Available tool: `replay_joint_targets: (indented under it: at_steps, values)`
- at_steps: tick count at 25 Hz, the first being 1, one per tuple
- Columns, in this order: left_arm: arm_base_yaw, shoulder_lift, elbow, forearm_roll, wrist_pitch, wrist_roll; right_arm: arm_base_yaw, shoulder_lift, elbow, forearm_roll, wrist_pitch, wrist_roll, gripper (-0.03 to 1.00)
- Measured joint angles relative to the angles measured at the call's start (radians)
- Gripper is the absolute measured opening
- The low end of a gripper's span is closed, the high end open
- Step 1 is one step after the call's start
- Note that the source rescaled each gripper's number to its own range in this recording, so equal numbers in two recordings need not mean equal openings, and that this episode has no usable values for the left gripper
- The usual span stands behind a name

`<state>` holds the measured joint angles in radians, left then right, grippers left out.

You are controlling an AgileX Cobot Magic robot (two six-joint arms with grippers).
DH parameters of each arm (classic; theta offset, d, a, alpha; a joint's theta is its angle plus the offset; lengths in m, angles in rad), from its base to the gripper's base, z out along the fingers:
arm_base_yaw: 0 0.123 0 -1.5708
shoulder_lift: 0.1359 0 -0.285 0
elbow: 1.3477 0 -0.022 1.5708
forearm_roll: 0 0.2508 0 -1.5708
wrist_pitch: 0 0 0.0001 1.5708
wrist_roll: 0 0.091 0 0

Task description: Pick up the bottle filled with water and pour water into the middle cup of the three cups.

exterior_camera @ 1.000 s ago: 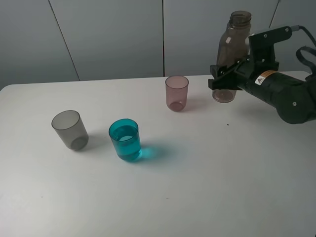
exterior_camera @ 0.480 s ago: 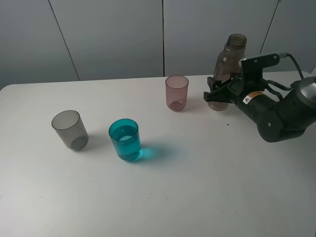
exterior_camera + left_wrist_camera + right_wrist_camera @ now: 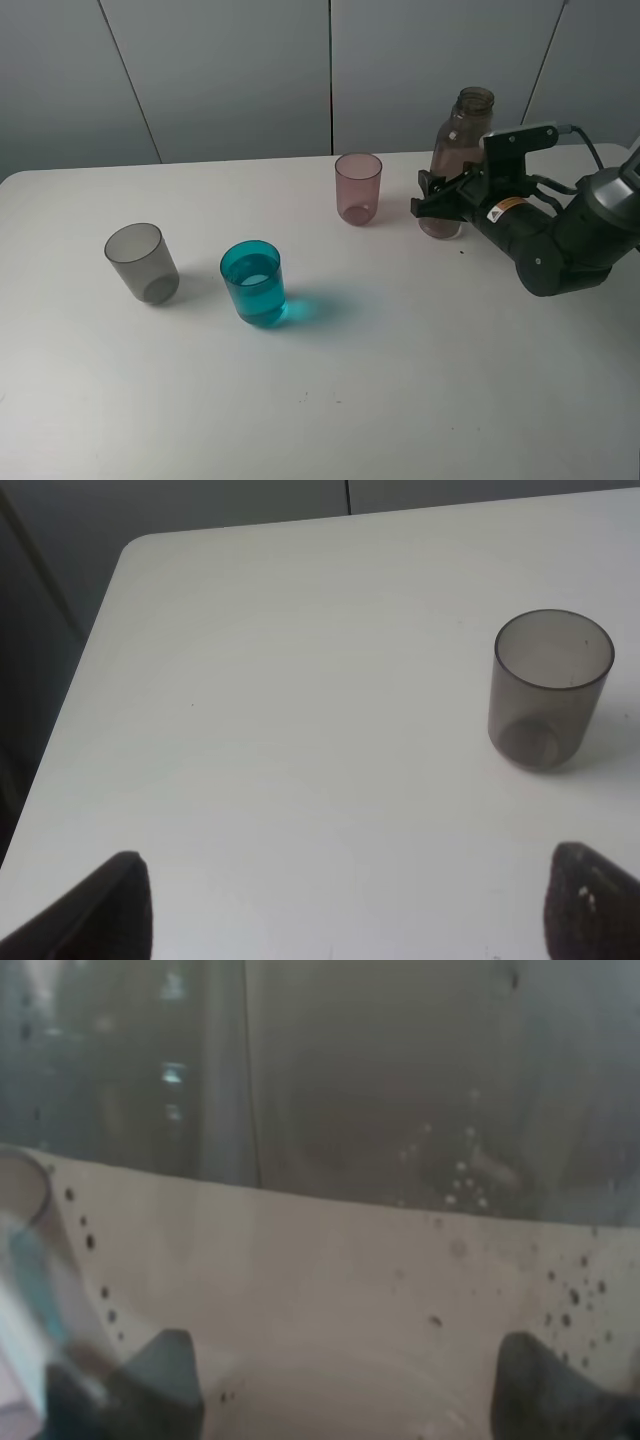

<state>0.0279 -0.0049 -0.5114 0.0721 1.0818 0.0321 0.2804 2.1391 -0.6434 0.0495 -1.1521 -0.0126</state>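
- Bottle [image 3: 457,150] stands upright at the table's [image 3: 400,380] far right, right tool [image 3: 432,205] clamped on its lower body.
- Teal middle cup [image 3: 254,283], holding water [image 3: 255,290], sits between grey cup [image 3: 142,262] and pink cup [image 3: 358,187].
- Left tool [image 3: 340,905] spread wide.

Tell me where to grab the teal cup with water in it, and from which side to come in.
Grip the teal cup around its upper wall, jaws level, coming from the right of the high view, where the table lies bare. It stands upright, tapers downward and holds water, so a side grip that keeps it vertical should suit; the grey cup crowds its left.
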Motion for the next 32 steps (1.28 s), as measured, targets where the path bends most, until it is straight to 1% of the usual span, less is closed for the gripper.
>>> replay_joint_targets:
  at_steps: [5, 12, 14, 17, 19, 20, 21, 24, 25, 27, 32]
  values:
    - [0.0, 0.0, 0.0, 0.0, 0.0, 0.002, 0.0, 0.0, 0.0, 0.0, 0.0, 0.026, 0.02]
    - [0.0, 0.0, 0.0, 0.0, 0.0, 0.002, 0.0, 0.0, 0.0, -0.002, 0.0, 0.03, 0.02]
    - [0.0, 0.0, 0.0, 0.0, 0.0, 0.002, 0.0, 0.0, 0.0, -0.004, 0.0, 0.026, 0.06]
    - [0.0, 0.0, 0.0, 0.0, 0.0, 0.002, 0.0, 0.0, 0.009, -0.004, -0.001, 0.005, 0.16]
    - [0.0, 0.0, 0.0, 0.0, 0.0, 0.002, 0.0, 0.0, 0.019, -0.004, -0.004, -0.001, 0.26]
    - [0.0, 0.0, 0.0, 0.0, 0.0, 0.002, 0.0, 0.0, 0.023, -0.004, -0.004, -0.003, 0.35]
    - [0.0, 0.0, 0.0, 0.0, 0.0, 0.002, 0.0, 0.0, 0.025, -0.004, -0.004, -0.003, 0.46]
    - [0.0, 0.0, 0.0, 0.0, 0.0, 0.002, 0.0, 0.0, 0.025, -0.004, -0.008, -0.003, 0.86]
    - [0.0, 0.0, 0.0, 0.0, 0.0, 0.002, 0.0, 0.0, 0.028, -0.004, -0.008, -0.004, 0.94]
    - [0.0, 0.0, 0.0, 0.0, 0.0, 0.002, 0.0, 0.0, 0.038, -0.004, -0.009, -0.006, 0.99]
    - [0.0, 0.0, 0.0, 0.0, 0.0, 0.002, 0.0, -0.038, 0.107, 0.001, -0.009, -0.007, 0.99]
